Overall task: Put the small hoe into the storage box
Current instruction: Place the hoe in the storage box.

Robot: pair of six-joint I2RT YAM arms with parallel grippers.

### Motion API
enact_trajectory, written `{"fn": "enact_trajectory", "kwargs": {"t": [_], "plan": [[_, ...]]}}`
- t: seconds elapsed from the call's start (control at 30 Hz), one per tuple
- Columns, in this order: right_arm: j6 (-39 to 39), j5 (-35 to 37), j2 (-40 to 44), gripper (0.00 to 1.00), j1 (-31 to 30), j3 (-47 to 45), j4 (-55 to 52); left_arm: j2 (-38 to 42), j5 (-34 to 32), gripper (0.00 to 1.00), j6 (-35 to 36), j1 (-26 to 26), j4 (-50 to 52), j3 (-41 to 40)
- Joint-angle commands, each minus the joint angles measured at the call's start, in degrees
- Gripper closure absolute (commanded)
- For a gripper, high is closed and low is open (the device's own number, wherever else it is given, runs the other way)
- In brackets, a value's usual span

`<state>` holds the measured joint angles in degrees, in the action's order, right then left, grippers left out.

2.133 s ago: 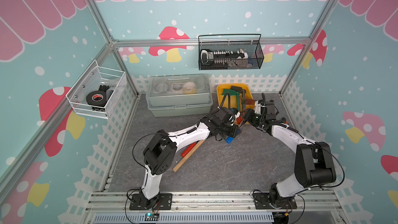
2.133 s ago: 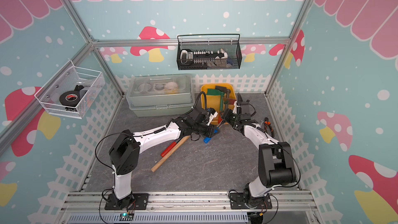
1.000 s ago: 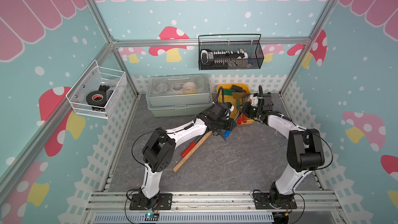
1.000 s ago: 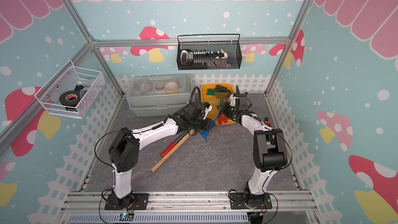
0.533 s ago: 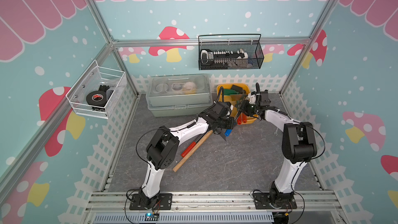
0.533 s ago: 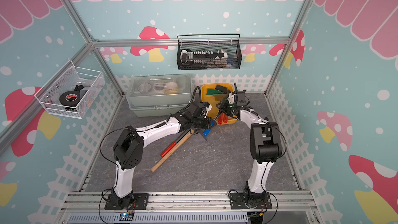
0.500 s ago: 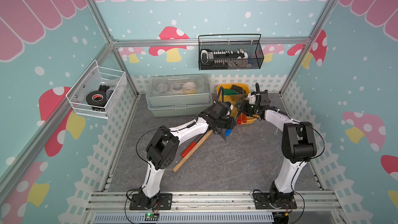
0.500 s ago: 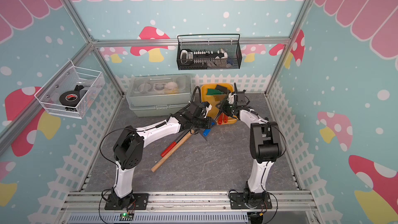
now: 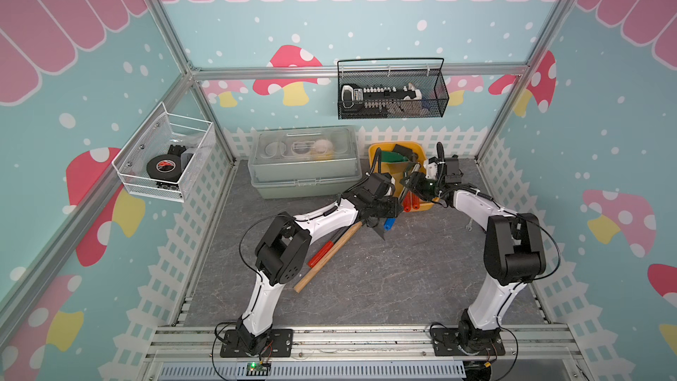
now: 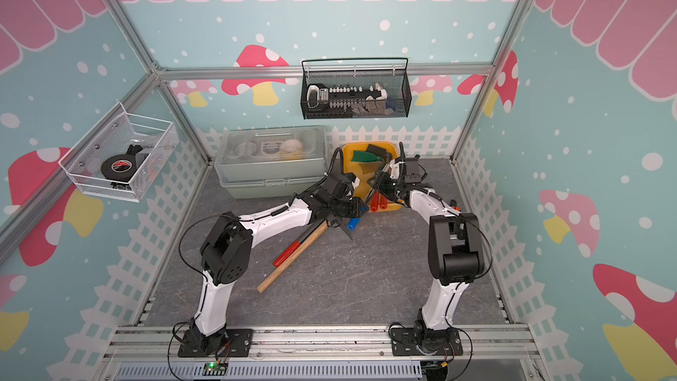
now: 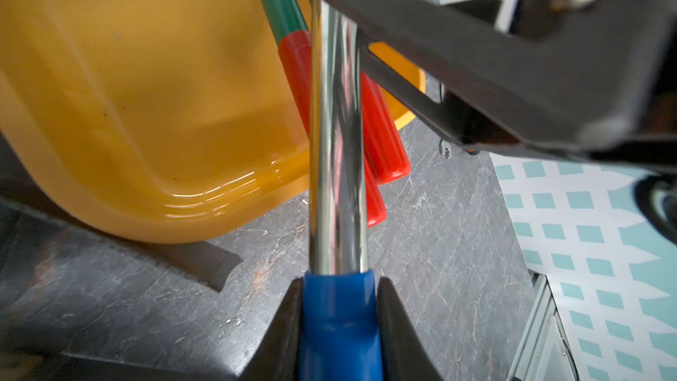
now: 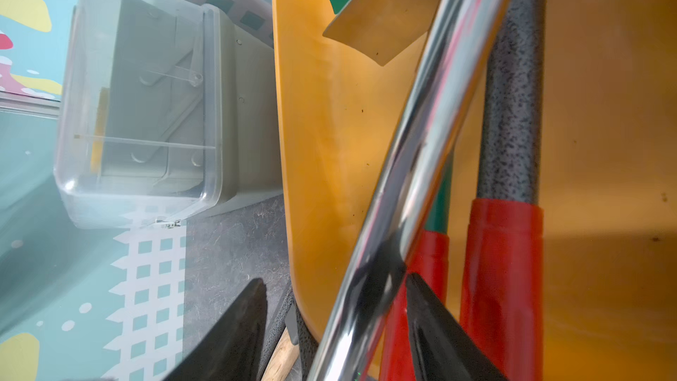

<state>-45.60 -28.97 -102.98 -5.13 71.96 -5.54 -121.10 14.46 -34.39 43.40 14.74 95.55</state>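
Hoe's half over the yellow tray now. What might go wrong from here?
1. The small hoe is clamped by its blue grip in the left gripper, outside the storage box rim; released here, it may tip out.
2. The open right gripper straddles its shaft and could snag it when pulling away.

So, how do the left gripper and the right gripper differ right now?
The left gripper is shut on the blue handle of the small hoe; the right gripper is open, jaws either side of its chrome shaft. The left gripper is over the table; the right gripper is at the storage box rim. Both are at the same hoe.
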Motion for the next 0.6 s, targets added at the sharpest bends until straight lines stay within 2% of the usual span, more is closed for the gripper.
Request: {"fn": "enact_trajectory", "kwargs": {"t": [0.0, 0.2, 0.37, 0.57], "plan": [[0.6, 2.3, 4.4, 0.39, 0.3, -2.6, 0.4, -0.8, -1.5, 1.0, -0.1, -0.2, -4.3, 3.5], [-0.5, 4.8, 11.7, 0.3, 0.2, -8.7, 2.1, -3.8, -1.6, 1.0, -0.1, -0.6, -4.1, 7.0], [1.0, 6.7, 17.6, 0.25, 0.3, -11.3, -0.6, -7.0, -2.3, 1.0, -1.2, -0.9, -4.2, 10.7], [2.1, 8.1, 23.8, 0.23, 0.2, -14.4, -3.0, -9.3, -5.2, 1.0, -2.4, -0.8, -5.6, 12.7]]}}
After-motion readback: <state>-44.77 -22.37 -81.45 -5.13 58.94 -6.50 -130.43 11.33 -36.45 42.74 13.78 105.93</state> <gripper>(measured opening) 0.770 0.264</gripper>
